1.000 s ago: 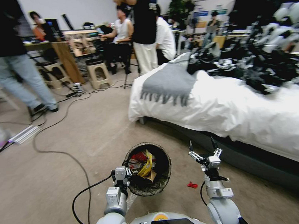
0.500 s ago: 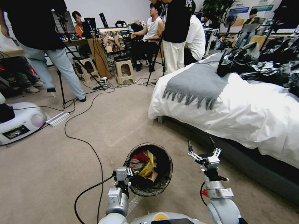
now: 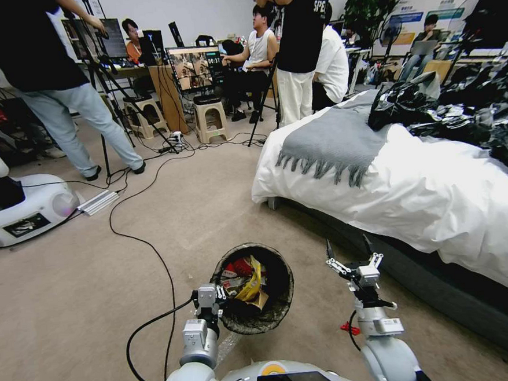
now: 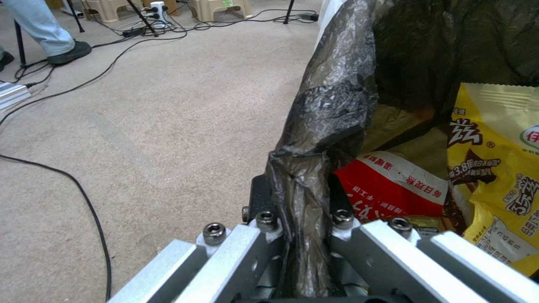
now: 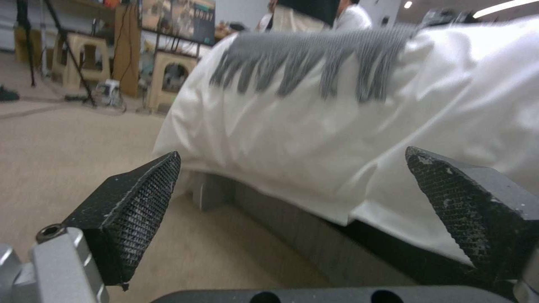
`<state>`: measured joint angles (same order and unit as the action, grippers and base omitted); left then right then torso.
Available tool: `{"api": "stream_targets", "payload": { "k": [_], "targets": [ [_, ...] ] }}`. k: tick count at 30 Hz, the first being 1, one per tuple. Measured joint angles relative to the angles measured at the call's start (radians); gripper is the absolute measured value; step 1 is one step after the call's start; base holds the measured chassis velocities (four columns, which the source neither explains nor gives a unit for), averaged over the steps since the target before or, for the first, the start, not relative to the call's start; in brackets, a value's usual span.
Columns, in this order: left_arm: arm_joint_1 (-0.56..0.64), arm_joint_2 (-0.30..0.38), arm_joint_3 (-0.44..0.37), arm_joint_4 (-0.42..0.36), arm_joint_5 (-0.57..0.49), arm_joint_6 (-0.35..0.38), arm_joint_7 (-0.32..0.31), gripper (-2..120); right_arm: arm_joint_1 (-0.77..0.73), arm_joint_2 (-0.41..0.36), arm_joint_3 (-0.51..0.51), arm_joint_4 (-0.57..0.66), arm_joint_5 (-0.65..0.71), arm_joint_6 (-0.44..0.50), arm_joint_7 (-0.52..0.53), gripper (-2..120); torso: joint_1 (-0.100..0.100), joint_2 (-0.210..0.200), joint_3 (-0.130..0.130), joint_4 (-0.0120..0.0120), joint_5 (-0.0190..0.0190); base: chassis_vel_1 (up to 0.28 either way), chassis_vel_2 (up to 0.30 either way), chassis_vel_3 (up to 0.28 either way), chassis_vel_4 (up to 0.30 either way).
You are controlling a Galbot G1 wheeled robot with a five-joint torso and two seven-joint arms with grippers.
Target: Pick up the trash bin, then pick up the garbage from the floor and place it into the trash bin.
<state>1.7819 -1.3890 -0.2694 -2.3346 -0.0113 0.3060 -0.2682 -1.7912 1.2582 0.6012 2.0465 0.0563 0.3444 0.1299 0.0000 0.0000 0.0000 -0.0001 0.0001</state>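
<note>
One red wrapper scrap [image 3: 349,327] lies on the carpet just beside the right arm, so the pick-up step is in hand: the right gripper [image 3: 351,252], fingers spread wide and empty, must drop and turn down toward it. The left gripper [image 3: 214,295] is clamped on the liner-covered rim of the trash bin [image 3: 279,305], held upright with its mouth up, holding yellow and red packets.

— What colours do you see in your trash bin [image 3: 276,305]?

— Its liner is glossy black, grey-brown where light passes through. Inside lie a yellow snack packet [image 4: 494,176] with brown print and a red-and-white wrapper [image 4: 393,189].

— And on the floor?

— Beige carpet [image 3: 70,296], a black cable [image 3: 154,261], and one small red scrap [image 3: 349,327]; I cannot tell what it is.

— Your own right gripper [image 5: 303,210]?

— Black cross-hatched pads on silver metal.

— Beyond it?

— A white bed cover [image 3: 440,195], a grey fringed blanket [image 3: 331,138], and shiny black plastic sheets [image 3: 463,112].
</note>
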Motion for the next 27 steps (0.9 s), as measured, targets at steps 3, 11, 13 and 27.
{"api": "stream_targets", "payload": {
  "k": [3,11,13,27],
  "targets": [
    [-0.001,0.003,0.002,0.002,0.000,0.001,0.000,0,-0.019,-0.038,0.006,-0.029,0.041,-0.038,-0.045,100,0.000,0.000,0.000,0.0001,0.0001,0.000,0.000,0.000,0.000],
    [-0.013,0.007,0.002,0.009,0.000,0.002,-0.001,0,-0.057,-0.158,-0.006,-0.089,0.090,-0.141,-0.094,100,0.000,0.000,0.000,0.0001,0.0001,0.000,0.000,0.000,0.000],
    [-0.016,0.007,0.003,0.011,0.000,0.003,-0.002,0,-0.067,-0.188,-0.008,-0.109,0.091,-0.156,-0.103,100,0.000,0.000,0.000,0.0001,0.0001,0.000,0.000,0.000,0.000],
    [-0.021,0.008,0.010,0.013,0.001,0.010,-0.003,0,-0.061,-0.294,-0.014,-0.367,0.039,-0.095,-0.324,100,0.000,0.000,0.000,0.0001,0.0000,0.000,0.000,0.000,0.000]
  ]
}}
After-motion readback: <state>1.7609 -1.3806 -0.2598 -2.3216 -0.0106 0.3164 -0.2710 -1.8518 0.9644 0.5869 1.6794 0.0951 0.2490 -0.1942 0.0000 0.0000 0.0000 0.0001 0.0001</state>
